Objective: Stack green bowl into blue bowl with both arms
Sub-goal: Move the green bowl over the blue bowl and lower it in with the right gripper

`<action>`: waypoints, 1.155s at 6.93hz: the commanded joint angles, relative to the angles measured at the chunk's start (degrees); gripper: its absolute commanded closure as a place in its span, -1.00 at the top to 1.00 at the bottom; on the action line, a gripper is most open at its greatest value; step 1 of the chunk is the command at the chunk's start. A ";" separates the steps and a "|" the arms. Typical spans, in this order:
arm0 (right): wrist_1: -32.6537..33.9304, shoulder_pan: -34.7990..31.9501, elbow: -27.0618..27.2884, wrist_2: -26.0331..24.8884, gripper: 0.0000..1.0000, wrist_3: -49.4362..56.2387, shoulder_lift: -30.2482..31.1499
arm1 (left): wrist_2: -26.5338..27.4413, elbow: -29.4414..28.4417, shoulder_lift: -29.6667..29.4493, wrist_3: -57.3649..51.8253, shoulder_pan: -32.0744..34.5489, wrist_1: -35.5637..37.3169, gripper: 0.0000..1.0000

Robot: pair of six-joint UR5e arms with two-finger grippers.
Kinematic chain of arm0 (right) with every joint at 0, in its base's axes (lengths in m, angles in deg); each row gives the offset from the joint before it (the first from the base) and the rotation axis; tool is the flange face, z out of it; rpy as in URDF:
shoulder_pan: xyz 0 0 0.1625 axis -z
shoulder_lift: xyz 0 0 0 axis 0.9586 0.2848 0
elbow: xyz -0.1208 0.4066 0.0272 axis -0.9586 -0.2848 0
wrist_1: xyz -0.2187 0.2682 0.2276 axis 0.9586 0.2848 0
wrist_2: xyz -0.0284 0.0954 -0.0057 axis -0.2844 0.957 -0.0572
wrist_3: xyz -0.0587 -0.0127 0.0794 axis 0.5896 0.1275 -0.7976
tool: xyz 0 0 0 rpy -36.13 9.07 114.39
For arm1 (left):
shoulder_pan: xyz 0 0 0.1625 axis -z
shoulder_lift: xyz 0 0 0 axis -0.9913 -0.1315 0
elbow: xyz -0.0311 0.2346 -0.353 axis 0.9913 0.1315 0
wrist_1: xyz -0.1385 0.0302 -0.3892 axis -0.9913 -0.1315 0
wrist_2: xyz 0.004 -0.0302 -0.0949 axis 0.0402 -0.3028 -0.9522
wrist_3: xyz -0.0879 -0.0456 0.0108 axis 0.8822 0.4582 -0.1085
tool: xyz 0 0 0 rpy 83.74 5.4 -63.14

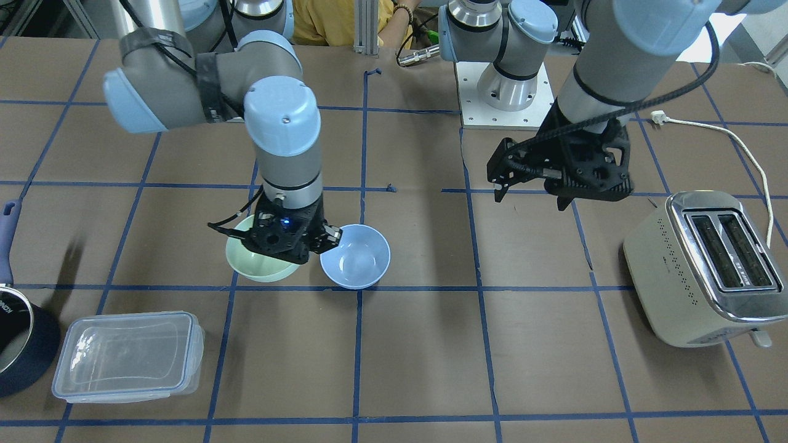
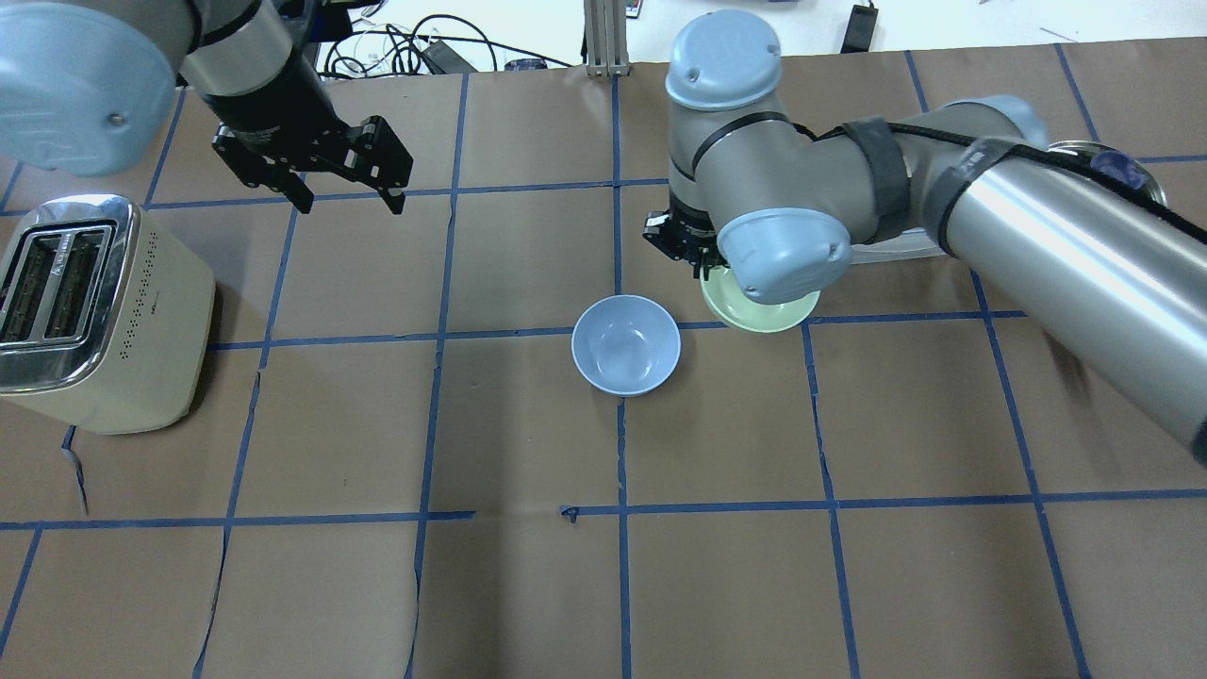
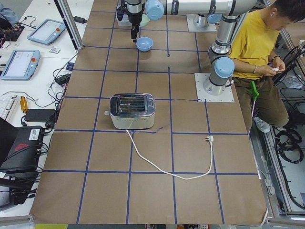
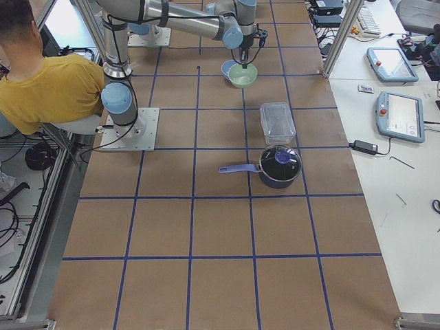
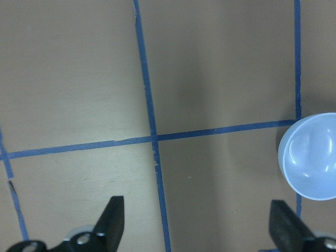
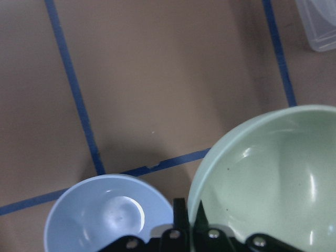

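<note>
The green bowl (image 1: 255, 261) is beside the blue bowl (image 1: 356, 257) near the table's middle, the green one held up in the air. My right gripper (image 1: 320, 240) is shut on the green bowl's rim on the side next to the blue bowl. In the right wrist view the green bowl (image 6: 273, 178) looks larger and closer than the blue bowl (image 6: 105, 215), with one finger inside its rim. In the overhead view my wrist hides most of the green bowl (image 2: 764, 316); the blue bowl (image 2: 625, 344) is empty. My left gripper (image 1: 529, 195) hangs open and empty above the table, well away from both bowls; it also shows in the overhead view (image 2: 344, 189).
A cream toaster (image 1: 702, 267) with a loose white cord (image 1: 748, 154) stands on my left side. A clear lidded container (image 1: 126, 357) and a dark pot (image 1: 18, 344) sit on my right side. A person in yellow (image 3: 255, 43) sits beside the arm bases.
</note>
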State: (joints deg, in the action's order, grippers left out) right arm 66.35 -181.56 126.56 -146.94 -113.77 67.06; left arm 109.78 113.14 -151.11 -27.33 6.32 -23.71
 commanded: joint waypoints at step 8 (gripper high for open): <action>-0.52 -9.32 -6.16 1.63 -1.00 -10.37 -9.29 | 0.77 4.51 2.66 5.64 -1.05 4.93 1.00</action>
State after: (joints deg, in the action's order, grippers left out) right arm 65.87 -190.57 120.41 -145.58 -124.13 58.42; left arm 110.54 116.69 -148.72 -22.33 5.21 -20.28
